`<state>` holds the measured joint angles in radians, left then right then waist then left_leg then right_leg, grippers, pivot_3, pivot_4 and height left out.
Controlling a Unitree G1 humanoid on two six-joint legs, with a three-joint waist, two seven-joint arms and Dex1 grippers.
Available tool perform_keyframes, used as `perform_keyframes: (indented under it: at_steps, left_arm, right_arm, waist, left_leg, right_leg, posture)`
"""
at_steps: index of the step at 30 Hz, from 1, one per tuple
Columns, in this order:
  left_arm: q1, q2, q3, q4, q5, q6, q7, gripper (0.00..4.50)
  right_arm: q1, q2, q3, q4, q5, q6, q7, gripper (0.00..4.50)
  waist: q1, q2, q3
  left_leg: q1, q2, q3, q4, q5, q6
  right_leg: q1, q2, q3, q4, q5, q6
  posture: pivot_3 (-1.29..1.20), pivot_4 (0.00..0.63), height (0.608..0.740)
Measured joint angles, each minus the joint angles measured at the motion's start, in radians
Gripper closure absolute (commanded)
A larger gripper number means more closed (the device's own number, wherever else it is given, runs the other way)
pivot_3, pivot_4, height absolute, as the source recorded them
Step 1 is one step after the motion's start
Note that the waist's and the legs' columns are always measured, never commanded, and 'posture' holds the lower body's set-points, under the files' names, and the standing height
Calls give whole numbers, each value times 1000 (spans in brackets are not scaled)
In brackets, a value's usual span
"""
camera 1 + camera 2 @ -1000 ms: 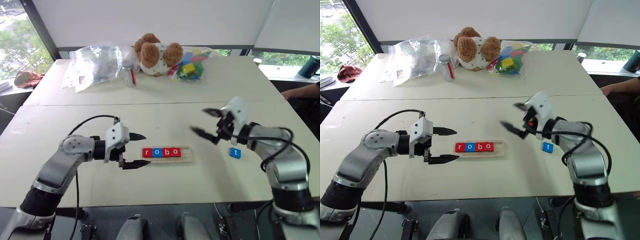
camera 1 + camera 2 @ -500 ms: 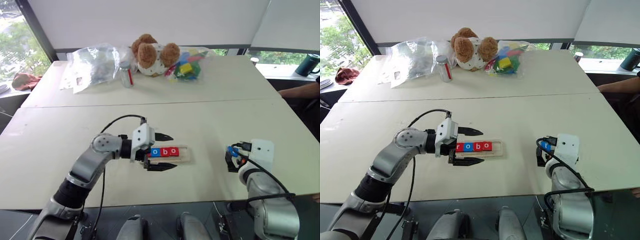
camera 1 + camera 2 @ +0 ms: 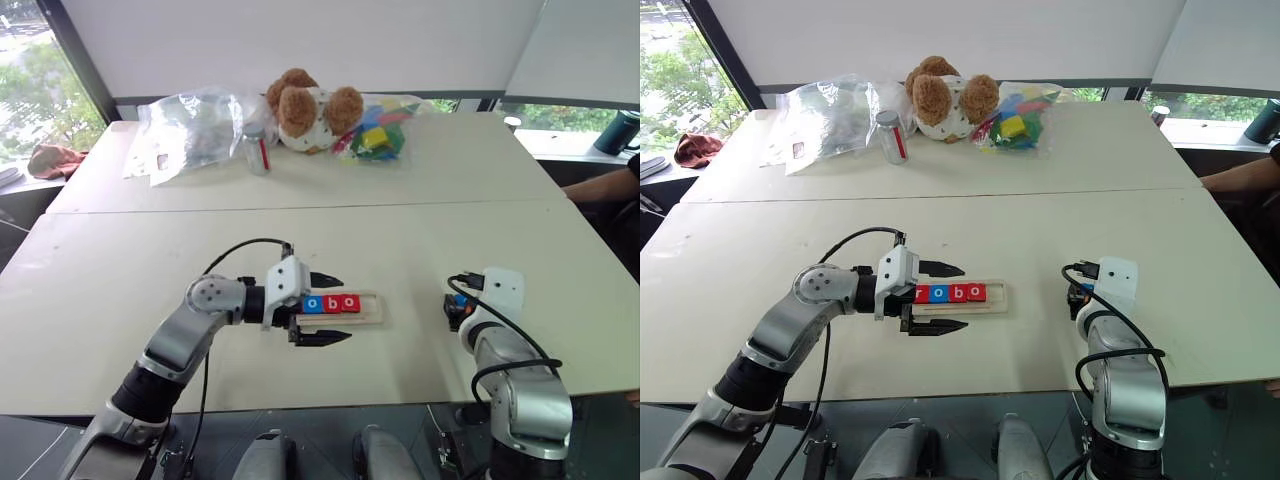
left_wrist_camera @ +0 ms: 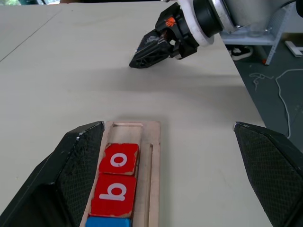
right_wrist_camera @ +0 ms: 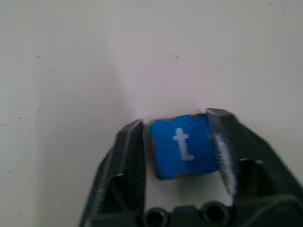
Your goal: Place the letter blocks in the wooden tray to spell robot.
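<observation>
The wooden tray (image 3: 998, 298) lies at the table's middle, holding letter blocks in a row: red r (image 3: 921, 294), blue o (image 3: 937, 294), red b (image 3: 957, 293), red o (image 3: 977, 292). The slot at its right end is bare. My left gripper (image 3: 963, 297) is open, one finger on each long side of the tray's left part, not touching the blocks. To the right of the tray my right gripper (image 3: 455, 312) points down at the table. It is shut on the blue t block (image 5: 184, 147), which sits flat between its fingers (image 5: 128, 161).
At the far side of the table sit a teddy bear (image 3: 305, 105), a clear plastic bag (image 3: 190, 128), a small bottle (image 3: 258, 150) and a bag of coloured toy blocks (image 3: 375, 132). A person's arm (image 3: 600, 190) rests at the right edge.
My right gripper came down from above the table onto the blue t block and shut on it. My left gripper slid right until its open fingers straddled the tray's left part.
</observation>
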<state>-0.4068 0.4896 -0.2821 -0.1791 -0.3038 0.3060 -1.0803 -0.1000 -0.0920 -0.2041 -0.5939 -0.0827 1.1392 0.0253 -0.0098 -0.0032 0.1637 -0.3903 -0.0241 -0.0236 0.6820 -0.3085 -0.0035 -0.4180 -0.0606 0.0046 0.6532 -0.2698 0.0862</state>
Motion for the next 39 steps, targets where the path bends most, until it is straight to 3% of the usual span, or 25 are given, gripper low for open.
perform_keyframes:
  at_steps: [6, 13, 18, 19, 24, 30, 34, 36, 39]
  left_arm:
    - [-5, 13, 2, -12, -4, 38, 0, 0]
    - [8, 108, 30, -64, -35, 57, -49, 0]
    - [21, 138, 37, -64, -35, 59, -54, 0]
    - [21, 137, 39, -64, -35, 59, -49, 0]
    - [23, 137, 42, -64, -35, 59, -35, 0]
    - [45, 157, 71, -53, -38, 55, -41, 0]
    - [44, 202, 137, -30, -79, 58, -79, 0]
    - [40, 217, 151, -17, -99, 59, -109, 0]
    - [38, 220, 152, -5, -113, 59, -139, 0]
  right_arm:
    - [7, -34, 34, -5, 3, -5, 10, 3331]
    - [30, -33, 166, -136, 69, 96, 64, 3331]
    - [26, -38, 168, -108, 87, 99, 76, 3331]
    - [25, -39, 171, -108, 87, 99, 75, 2291]
    - [21, -48, 174, -105, 87, 100, 67, 53]
    - [-38, -48, 103, -107, 116, 98, 84, 53]
    - [-106, -170, -13, -104, 242, 71, 259, 53]
    - [-81, -333, -24, -54, 349, -19, 471, 53]
    - [19, -557, 10, 91, 391, -318, 802, 53]
  waist:
    - [-3, 0, 0]
    - [-7, 0, 0]
    - [-1, 0, 0]
    - [-2, 0, 0]
    - [-4, 0, 0]
    - [-6, 0, 0]
    - [-1, 0, 0]
    - [0, 0, 0]
    - [-1, 0, 1]
  left_leg:
    - [0, 0, 0, 0, 0, 0]
    - [0, 2, 0, -1, 0, 0]
    - [0, 0, 0, 0, 0, 0]
    - [0, 0, 0, 0, 0, 0]
    - [0, 1, 0, -1, 0, 0]
    - [0, 1, 0, -1, 0, 0]
    - [0, 1, 0, -1, 0, 0]
    - [0, 1, -2, -1, -1, 2]
    - [0, 1, -2, 0, -3, 4]
  right_leg:
    - [0, 0, 0, 0, 0, 0]
    - [-2, 0, 0, 0, 0, 0]
    - [0, 0, 0, 0, 0, 0]
    - [0, 0, 0, 0, 0, 0]
    - [-1, 0, 0, 0, 0, 0]
    - [-1, 0, 0, 0, 0, 0]
    - [0, 0, -3, -1, 0, 0]
    - [2, 0, -5, -5, 0, 0]
    - [5, 0, -6, -8, 0, 1]
  posture:
    - [0, 150, 740]
    - [0, 150, 740]
    - [0, 150, 740]
    - [0, 150, 740]
    - [0, 150, 740]
    - [0, 150, 740]
    - [0, 150, 740]
    - [0, 150, 740]
    - [0, 150, 740]
